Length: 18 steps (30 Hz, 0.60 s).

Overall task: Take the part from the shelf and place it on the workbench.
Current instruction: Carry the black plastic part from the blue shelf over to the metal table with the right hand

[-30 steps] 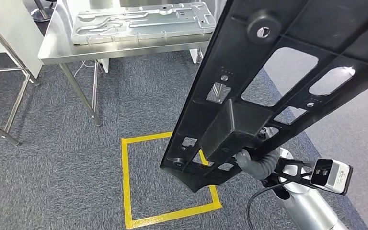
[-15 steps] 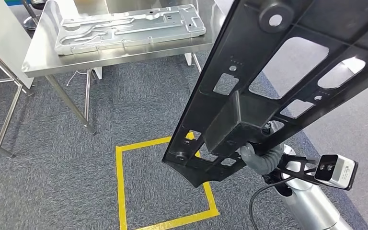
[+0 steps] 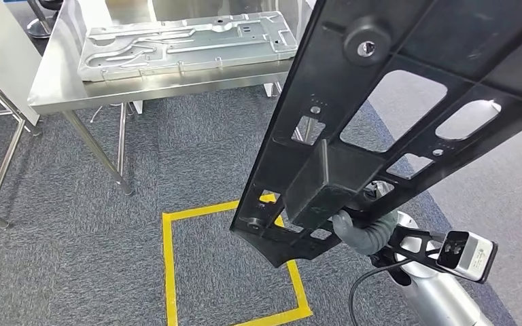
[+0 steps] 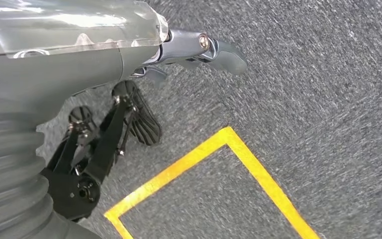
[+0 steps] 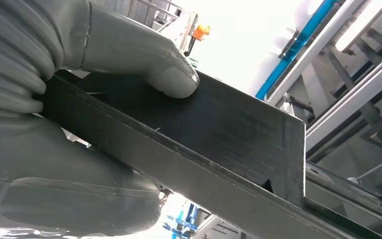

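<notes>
The part [image 3: 380, 115] looks like matt black moulded plastic, smooth with ribbed webs. The workbench [image 3: 61, 81] is brushed stainless steel, faintly glossy; the panel [image 3: 183, 41] lying on it is pressed sheet metal, dull silver. The floor [image 3: 75, 258] is rough grey carpet marked with glossy yellow tape [image 3: 168, 272]. The right hand [image 3: 360, 231] wears a matt grey ribbed cover.

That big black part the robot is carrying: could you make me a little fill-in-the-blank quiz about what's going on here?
1. The black part is held by the robot's ____ hand.
2. The left hand hangs over grey carpet marked with ____ tape.
3. On the steel workbench lies a ____ metal panel.
4. The thumb presses on the part's ____ box-shaped section.

Missing words: right; yellow; silver; black
</notes>
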Available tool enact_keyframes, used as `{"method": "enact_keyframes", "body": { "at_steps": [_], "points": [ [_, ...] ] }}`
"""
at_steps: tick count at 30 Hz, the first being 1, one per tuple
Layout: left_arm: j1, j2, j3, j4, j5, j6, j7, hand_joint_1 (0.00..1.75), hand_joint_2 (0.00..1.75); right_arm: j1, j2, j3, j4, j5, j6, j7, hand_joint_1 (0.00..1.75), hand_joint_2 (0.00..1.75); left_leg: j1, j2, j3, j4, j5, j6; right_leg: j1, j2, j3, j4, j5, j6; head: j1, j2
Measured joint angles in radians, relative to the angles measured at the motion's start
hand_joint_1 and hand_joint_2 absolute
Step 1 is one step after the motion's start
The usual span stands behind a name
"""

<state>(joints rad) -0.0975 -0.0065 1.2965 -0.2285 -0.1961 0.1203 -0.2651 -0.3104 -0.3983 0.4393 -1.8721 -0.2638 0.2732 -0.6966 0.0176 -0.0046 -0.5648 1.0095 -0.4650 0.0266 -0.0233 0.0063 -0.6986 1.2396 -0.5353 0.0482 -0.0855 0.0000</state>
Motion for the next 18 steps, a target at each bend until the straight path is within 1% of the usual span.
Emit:
{"method": "enact_keyframes", "body": {
  "at_steps": [1,2,3,4,6,8,9,10,12,13,14,15,16,17,18],
  "points": [
    [0.0,-0.001,0.0,0.0,0.0,0.002,0.0,0.0,1.75,0.001,0.0,0.002,0.0,0.005,-0.003,0.0,1.75,1.75,0.002,-0.006,0.008,0.001,-0.008,-0.005,-0.005,0.006,0.022,-0.067,0.049,0.004,0.0,0.0],
    [-0.001,-0.002,0.0,0.0,0.0,0.003,0.0,0.0,1.75,0.003,0.0,0.003,-0.001,0.011,-0.004,0.0,1.75,1.75,0.003,-0.011,0.015,0.002,-0.016,-0.012,-0.008,0.017,0.047,-0.131,0.083,0.006,0.0,0.0],
    [-0.004,-0.003,0.0,0.0,0.0,0.004,0.0,0.0,1.75,0.009,0.0,0.005,-0.002,0.019,-0.004,0.0,1.75,1.75,0.003,-0.017,0.019,0.004,-0.022,-0.018,-0.009,0.026,0.066,-0.178,0.102,0.005,0.0,0.0],
    [-0.006,-0.004,0.0,0.0,0.0,0.005,0.0,0.0,1.75,0.017,0.0,0.006,-0.004,0.029,-0.004,0.0,1.75,1.75,0.002,-0.023,0.021,0.004,-0.028,-0.024,-0.008,0.033,0.078,-0.209,0.108,0.002,0.0,0.0],
    [-0.007,-0.005,0.0,0.0,0.0,0.005,0.001,0.0,1.75,0.036,0.003,0.007,-0.013,0.051,0.003,0.0,1.75,1.75,0.004,-0.031,0.025,0.0,-0.033,-0.037,-0.003,0.029,0.083,-0.218,0.095,-0.013,0.0,0.0],
    [-0.006,-0.007,0.0,0.0,0.0,0.005,0.002,0.0,1.75,0.06,0.012,0.006,-0.03,0.067,0.017,0.0,1.75,1.75,0.007,-0.027,0.027,0.007,-0.044,-0.048,-0.004,0.023,0.095,-0.225,0.088,-0.029,0.0,0.0],
    [-0.006,-0.008,0.0,0.0,0.0,0.005,0.004,0.0,1.75,0.073,0.017,0.003,-0.041,0.071,0.027,0.0,1.75,1.75,0.008,-0.021,0.015,0.036,-0.057,-0.051,-0.005,0.02,0.105,-0.229,0.084,-0.038,0.0,0.0],
    [-0.006,-0.009,0.0,0.0,0.0,0.004,0.005,0.0,1.75,0.086,0.023,0.0,-0.051,0.073,0.038,0.0,1.75,1.75,0.008,-0.014,-0.012,0.09,-0.078,-0.053,-0.004,0.016,0.114,-0.232,0.079,-0.046,0.0,0.0],
    [-0.006,-0.009,0.0,0.0,0.0,0.003,0.006,0.0,1.75,0.104,0.028,-0.01,-0.061,0.071,0.059,-0.001,1.75,1.75,0.008,-0.007,-0.094,0.229,-0.119,-0.054,0.003,0.012,0.131,-0.233,0.065,-0.057,0.0,0.0],
    [-0.005,-0.009,0.0,0.0,0.0,0.001,0.006,0.0,1.75,0.108,0.03,-0.015,-0.062,0.067,0.067,0.0,1.75,1.75,0.007,-0.007,-0.129,0.277,-0.123,-0.053,0.007,0.011,0.139,-0.233,0.058,-0.059,0.0,0.0],
    [-0.004,-0.009,0.0,0.0,0.0,-0.001,0.006,0.0,1.75,0.109,0.031,-0.02,-0.062,0.063,0.072,0.0,1.75,1.75,0.007,-0.007,-0.146,0.287,-0.106,-0.051,0.01,0.012,0.148,-0.233,0.051,-0.061,0.0,0.0],
    [-0.003,-0.009,0.0,0.0,0.0,-0.003,0.005,0.0,1.75,0.109,0.033,-0.026,-0.062,0.058,0.076,0.0,1.75,1.75,0.006,-0.007,-0.144,0.258,-0.072,-0.047,0.013,0.012,0.159,-0.233,0.043,-0.061,0.0,0.0],
    [-0.003,-0.009,0.0,0.0,0.0,-0.004,0.004,0.0,1.75,0.109,0.033,-0.032,-0.062,0.055,0.078,0.0,1.75,1.75,0.003,-0.006,-0.125,0.196,-0.025,-0.041,0.016,0.012,0.172,-0.233,0.035,-0.061,0.0,0.0],
    [-0.002,-0.008,0.0,0.0,0.0,-0.006,0.004,0.0,1.75,0.109,0.035,-0.038,-0.062,0.054,0.081,0.0,1.75,1.75,-0.001,-0.006,-0.099,0.132,0.011,-0.032,0.018,0.012,0.183,-0.233,0.026,-0.059,0.0,0.0],
    [-0.003,-0.007,0.0,0.0,0.0,-0.006,0.003,0.0,1.75,0.11,0.036,-0.042,-0.063,0.055,0.083,0.0,1.75,1.75,-0.006,-0.005,-0.076,0.075,0.034,-0.025,0.02,0.013,0.19,-0.233,0.019,-0.056,0.0,0.0]
  ]
}}
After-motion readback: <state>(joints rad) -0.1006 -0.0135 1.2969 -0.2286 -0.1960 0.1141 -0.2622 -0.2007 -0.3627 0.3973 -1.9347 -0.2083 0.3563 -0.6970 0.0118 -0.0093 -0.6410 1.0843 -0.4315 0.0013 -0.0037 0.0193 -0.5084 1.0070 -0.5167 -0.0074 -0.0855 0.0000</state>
